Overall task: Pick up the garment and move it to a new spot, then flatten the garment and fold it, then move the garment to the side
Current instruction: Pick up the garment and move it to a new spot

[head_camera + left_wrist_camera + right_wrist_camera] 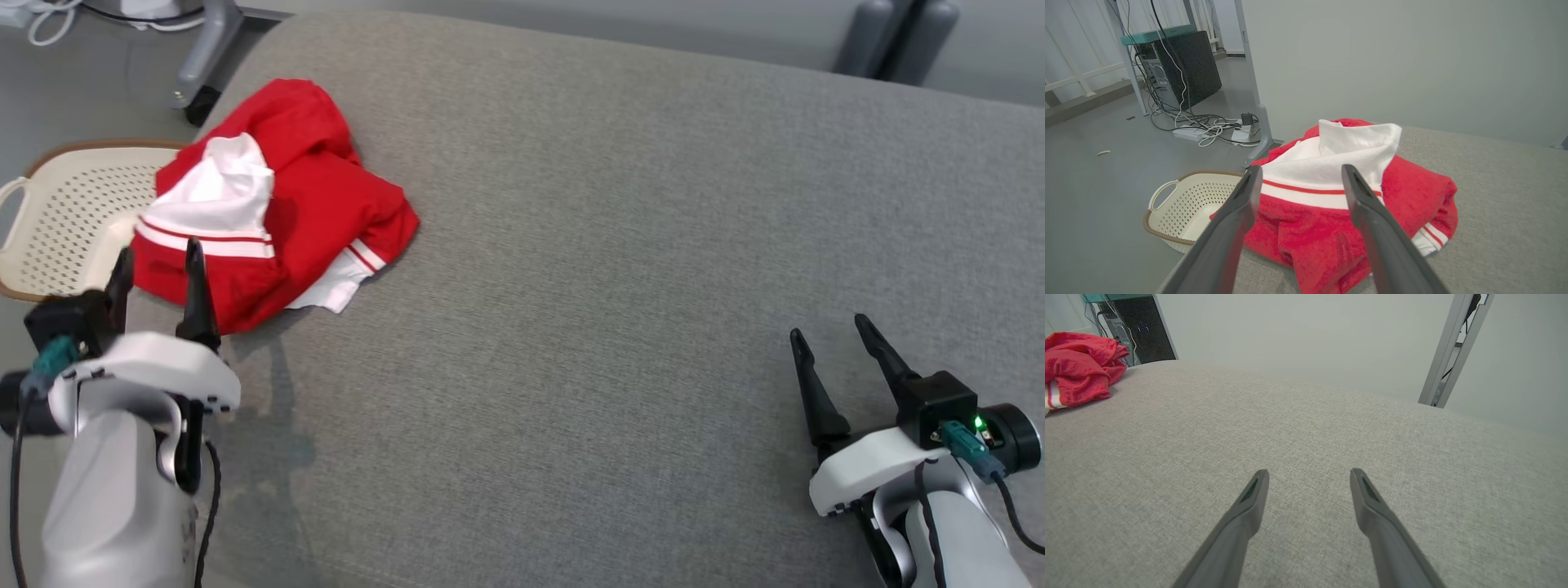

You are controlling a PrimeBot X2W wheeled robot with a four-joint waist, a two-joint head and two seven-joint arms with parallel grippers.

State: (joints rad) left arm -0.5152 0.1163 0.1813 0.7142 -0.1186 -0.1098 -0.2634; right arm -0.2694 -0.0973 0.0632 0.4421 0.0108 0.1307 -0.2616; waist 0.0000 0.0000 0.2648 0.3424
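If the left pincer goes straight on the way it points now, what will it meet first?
Probably the red and white garment, just ahead of the open left pincer on the grey surface; the gap is hard to judge.

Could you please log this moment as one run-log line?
phase: pre-grasp | garment: crumpled, left edge of grey surface | left gripper: open, near garment | right gripper: open, empty

- A grey fabric-covered bench (620,269) stretches ahead of the right claw (828,326).
- A crumpled red-and-white garment (310,204) lies on it just ahead of the left claw (159,249), near the bench's edge.
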